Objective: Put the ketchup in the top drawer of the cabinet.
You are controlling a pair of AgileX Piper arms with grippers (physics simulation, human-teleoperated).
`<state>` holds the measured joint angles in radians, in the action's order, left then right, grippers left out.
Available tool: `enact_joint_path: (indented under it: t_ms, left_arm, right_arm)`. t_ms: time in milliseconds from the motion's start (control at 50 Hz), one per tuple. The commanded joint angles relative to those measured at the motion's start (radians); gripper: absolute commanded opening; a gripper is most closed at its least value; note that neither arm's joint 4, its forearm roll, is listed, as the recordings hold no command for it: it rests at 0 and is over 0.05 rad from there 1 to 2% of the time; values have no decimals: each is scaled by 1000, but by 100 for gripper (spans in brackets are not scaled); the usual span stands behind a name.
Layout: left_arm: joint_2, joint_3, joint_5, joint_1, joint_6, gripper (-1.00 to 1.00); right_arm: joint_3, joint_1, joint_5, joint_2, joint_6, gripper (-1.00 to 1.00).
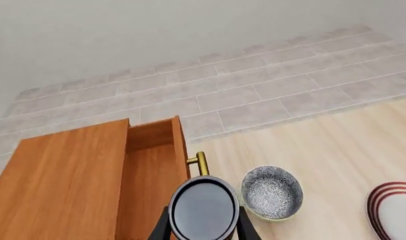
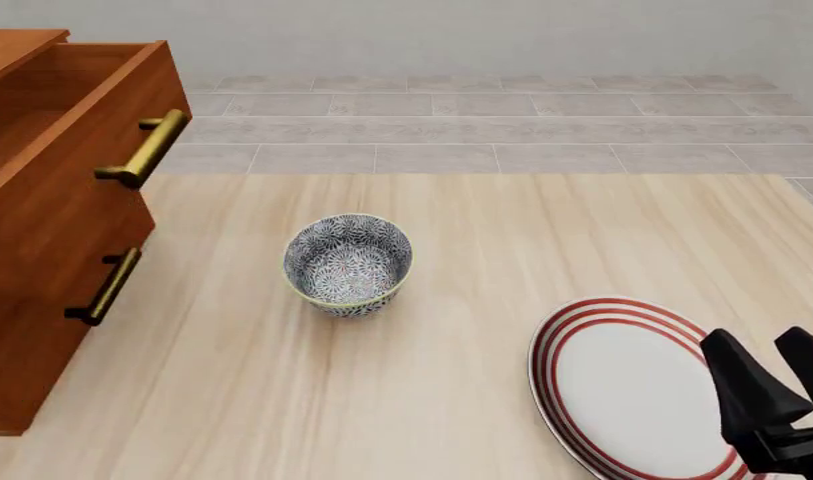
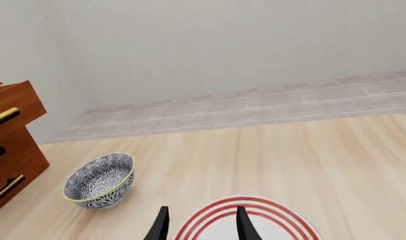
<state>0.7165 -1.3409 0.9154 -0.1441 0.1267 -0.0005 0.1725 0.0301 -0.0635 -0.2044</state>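
A pale wooden worktop is bordered by grey tiles and a plain wall. The top drawer of the cabinet is pulled out. The ketchup is held in the left gripper beside the drawer front. The right gripper, spread narrowly and empty, hangs over a red-ringed plate; a patterned bowl appears empty.

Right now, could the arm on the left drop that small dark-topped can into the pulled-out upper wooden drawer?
Probably yes. The left gripper holds the dark-topped can raised beside the open top drawer, whose inside looks bare. Only the drawer's front edge and brass handle lie between them.
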Motion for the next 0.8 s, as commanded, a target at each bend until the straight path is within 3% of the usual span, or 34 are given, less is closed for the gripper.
enact_joint_path:
  t_ms: [20,440,800]
  left_arm:
    - [51,5,-38,75,8,-100]
    - [132,72,-148,170,3,-100]
    - [174,111,-211,254,83,-100]
  right_arm:
    - [0,0,-8,7,-1,100]
    - [0,2,0,-10,3,100]
    - [0,-2,-6,-14,6,100]
